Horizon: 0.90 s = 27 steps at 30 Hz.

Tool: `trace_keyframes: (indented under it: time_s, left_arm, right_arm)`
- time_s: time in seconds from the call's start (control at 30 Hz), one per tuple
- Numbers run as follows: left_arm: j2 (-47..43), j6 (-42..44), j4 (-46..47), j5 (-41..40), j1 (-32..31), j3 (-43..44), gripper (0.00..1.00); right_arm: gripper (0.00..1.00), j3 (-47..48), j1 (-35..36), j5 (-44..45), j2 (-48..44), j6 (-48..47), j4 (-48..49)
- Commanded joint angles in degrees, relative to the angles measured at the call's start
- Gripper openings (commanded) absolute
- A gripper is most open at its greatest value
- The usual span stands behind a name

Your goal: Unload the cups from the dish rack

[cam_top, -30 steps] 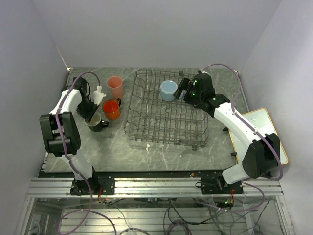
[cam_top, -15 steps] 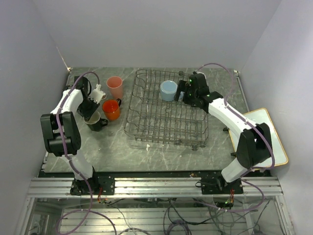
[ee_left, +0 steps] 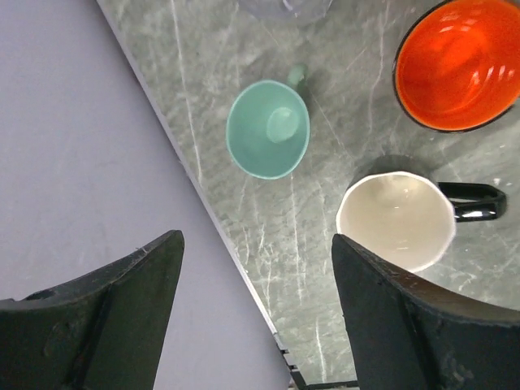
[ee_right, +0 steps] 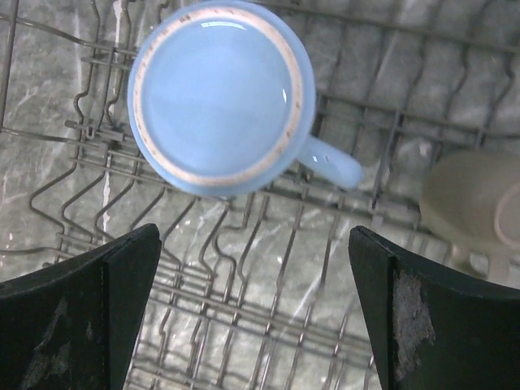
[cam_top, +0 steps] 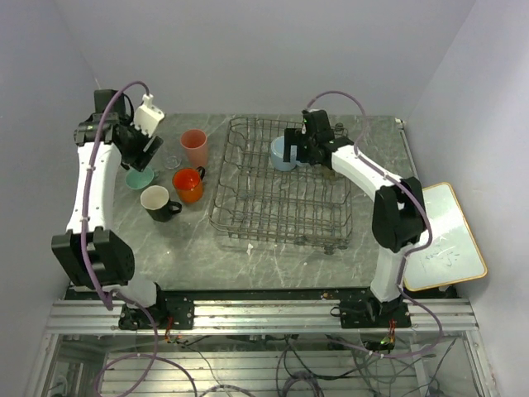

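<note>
L hand (ee_left: 256, 244) lifts clear of black mug (ee_left: 396, 221), now apart; R hand (ee_right: 253, 244), apart, moves over blue mug (ee_right: 219, 97): next out.

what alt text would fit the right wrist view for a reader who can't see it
Top-down view of a light-blue mug standing upside down in the grey wire dish rack, its handle pointing lower right. The open right gripper frames the bottom corners with its black fingers, clear of the mug, and a blurred beige cup shows at the right edge.
</note>
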Motion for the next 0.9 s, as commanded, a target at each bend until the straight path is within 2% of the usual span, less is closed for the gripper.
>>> trace_keyframes:
  time_s: [0.0,0.13,0.37,0.53,0.63,0.87]
  left_arm:
    - [-3.73,-2.01,-8.03,6.75,-0.48,5.30,0.84]
    - [-7.02,-2.42,-10.87,9.78,-1.53,5.58,0.83]
    - [-10.75,-1.80,-13.54,12.31,-1.94,5.02,0.83]
    - [-11.58,-1.94,-13.93,12.85,-1.89,4.81,0.82]
    - [-11.45,-1.92,-13.95,12.58,-1.91,5.02,0.82]
    - [-11.71,-2.73,-14.06,14.84,-1.95,7.60,0.81]
  right_arm:
    - [1.00,6.80,-1.01,-5.17,5.21,-9.15,-2.61]
    - [1.00,10.62,-1.52,-7.00,8.81,-14.30,-4.68]
    - [1.00,7.41,-3.60,-8.82,5.38,-18.30,-1.58]
    - [1.00,3.41,-8.35,-18.45,3.67,-18.79,3.29]
    - [1.00,2.71,-8.88,-20.83,4.53,-20.18,4.54]
    - [0.90,5.23,-8.85,-24.18,9.19,-22.43,3.51]
